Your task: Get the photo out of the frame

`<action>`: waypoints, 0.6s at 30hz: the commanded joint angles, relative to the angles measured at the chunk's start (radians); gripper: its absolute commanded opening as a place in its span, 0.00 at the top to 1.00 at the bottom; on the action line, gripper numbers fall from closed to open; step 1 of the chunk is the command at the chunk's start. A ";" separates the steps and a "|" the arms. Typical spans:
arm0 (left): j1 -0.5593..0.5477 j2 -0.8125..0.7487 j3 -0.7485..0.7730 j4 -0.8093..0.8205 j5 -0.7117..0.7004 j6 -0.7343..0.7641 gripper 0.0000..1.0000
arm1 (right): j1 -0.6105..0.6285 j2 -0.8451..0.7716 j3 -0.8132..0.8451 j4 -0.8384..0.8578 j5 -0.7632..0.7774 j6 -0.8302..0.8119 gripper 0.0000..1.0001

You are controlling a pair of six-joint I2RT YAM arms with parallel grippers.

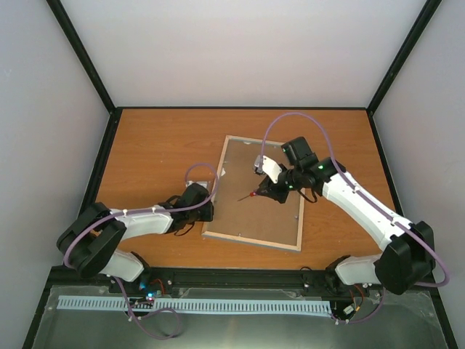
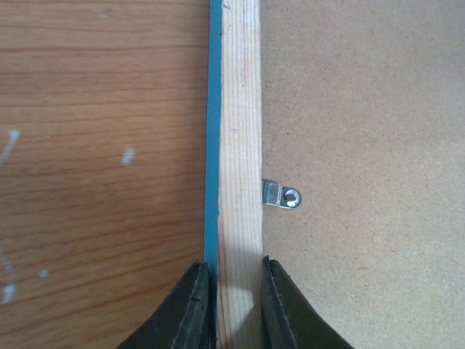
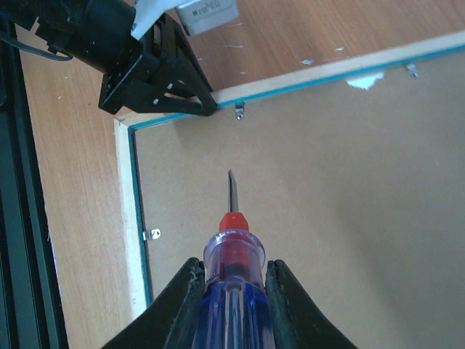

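The frame (image 1: 251,242) lies face down on the table, pale wood rim up, with the brown backing board (image 1: 254,218) inside it. The photo is hidden under the board. My left gripper (image 1: 210,207) is shut on the frame's left rim; in the left wrist view (image 2: 234,291) its jaws stand on either side of the wood rim (image 2: 240,109). My right gripper (image 1: 270,190) is shut on a blue-handled screwdriver (image 3: 232,254) and holds it over the backing board (image 3: 327,182), tip pointing toward the left gripper (image 3: 156,73).
Small metal clips hold the board: one by the left jaws (image 2: 282,195), others along the rim (image 3: 151,234) (image 3: 239,111) (image 3: 412,70). A white scrap (image 3: 367,81) lies at the board's edge. The wooden table (image 1: 160,145) is walled on three sides.
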 commanded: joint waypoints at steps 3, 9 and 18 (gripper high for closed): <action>-0.052 0.022 0.002 0.061 0.097 0.053 0.99 | 0.045 0.063 0.080 -0.020 -0.017 -0.029 0.97; -0.054 0.006 -0.012 0.070 0.090 0.038 0.99 | 0.122 0.131 0.115 -0.012 0.053 -0.012 0.97; -0.053 -0.024 -0.046 0.097 0.091 0.026 0.99 | 0.166 0.223 0.171 0.004 0.073 0.034 0.97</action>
